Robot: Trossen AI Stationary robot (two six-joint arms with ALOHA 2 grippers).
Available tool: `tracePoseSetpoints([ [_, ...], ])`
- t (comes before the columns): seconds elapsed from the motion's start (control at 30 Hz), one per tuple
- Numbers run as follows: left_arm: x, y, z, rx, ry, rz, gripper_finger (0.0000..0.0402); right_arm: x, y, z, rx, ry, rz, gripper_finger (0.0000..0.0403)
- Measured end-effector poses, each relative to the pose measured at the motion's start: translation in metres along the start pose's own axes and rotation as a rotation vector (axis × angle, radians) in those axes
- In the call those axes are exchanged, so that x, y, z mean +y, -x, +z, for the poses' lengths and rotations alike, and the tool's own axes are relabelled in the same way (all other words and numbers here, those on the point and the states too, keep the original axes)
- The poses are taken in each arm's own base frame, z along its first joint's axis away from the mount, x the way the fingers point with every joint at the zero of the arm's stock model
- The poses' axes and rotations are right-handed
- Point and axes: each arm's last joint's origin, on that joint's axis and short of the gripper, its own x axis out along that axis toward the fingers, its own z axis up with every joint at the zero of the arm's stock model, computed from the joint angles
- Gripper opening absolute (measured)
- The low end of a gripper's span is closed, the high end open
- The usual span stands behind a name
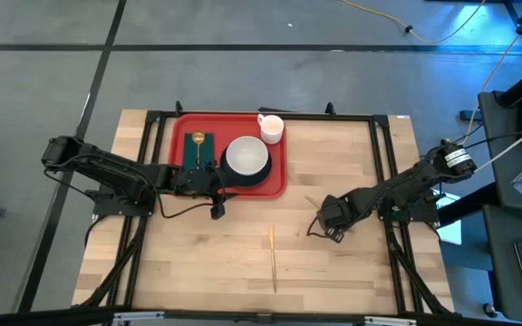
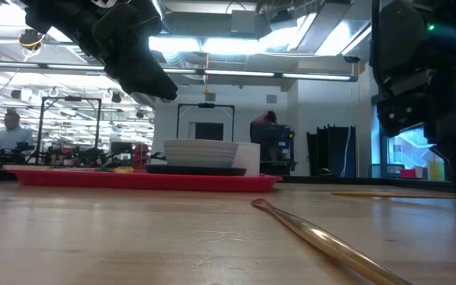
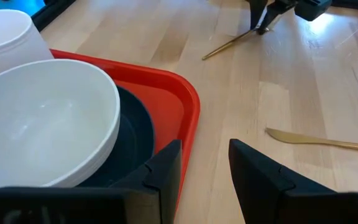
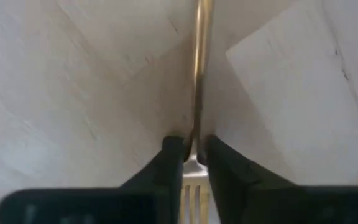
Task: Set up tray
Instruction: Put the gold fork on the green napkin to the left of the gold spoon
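The red tray (image 1: 277,186) sits toward the far side of the wooden table (image 1: 352,263), left of centre as seen from above. On it a white bowl (image 1: 246,156) rests on a dark plate (image 1: 259,178), a white cup (image 1: 272,128) stands at the far right corner, and a gold spoon (image 1: 198,140) lies on a dark green napkin (image 1: 191,154) along the left side.

The left gripper (image 1: 214,181) hangs over the tray's near edge, just beside the plate. From its wrist camera its two dark fingers (image 3: 166,169) stand apart, straddling the air above the tray's near corner with nothing between them.

The right gripper (image 1: 327,220) is down at the tabletop, well to the right of the tray and clear of its rim. Its wrist camera shows the fingers (image 4: 174,155) closing around the neck of a gold fork (image 4: 199,74), just above the tines, with the handle running away from them across the wood. The fork lies flat on the table; I can't tell whether it has left the surface at all.

A gold knife (image 1: 272,258) lies alone on the near part of the table, between the two arms and apart from the tray. From table height, people show among the equipment in the room behind.
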Motion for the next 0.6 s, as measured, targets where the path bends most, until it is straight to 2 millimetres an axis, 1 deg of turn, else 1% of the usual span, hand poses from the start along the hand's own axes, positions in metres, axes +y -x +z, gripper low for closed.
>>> tracePoseSetpoints([
  [0.13, 0.0, 0.0, 0.0, 0.0, 0.0, 0.0, 0.0127, -0.002, 0.0, 0.001, 0.01, 0.033, -0.01, 0.0014],
  [0.23, 0.0, 0.0, 0.0, 0.0, 0.0, 0.0, 0.0127, -0.002, 0.0, 0.001, -0.002, 0.043, -0.029, 0.001],
  [0.37, 0.0, 0.0, 0.0, -0.001, 0.0, 0.001, 0.0127, 0.001, 0.008, 0.005, -0.037, 0.097, -0.09, 0.0005],
  [0.43, 0.0, 0.0, 0.0, -0.004, -0.01, 0.013, 0.0127, 0.006, 0.019, 0.011, -0.111, 0.134, -0.131, 0.0005],
  [0.6, 0.003, 0.0, 0.001, -0.021, -0.162, 0.114, 0.0127, 0.022, 0.053, 0.028, -0.256, 0.256, -0.183, 0.0003],
])
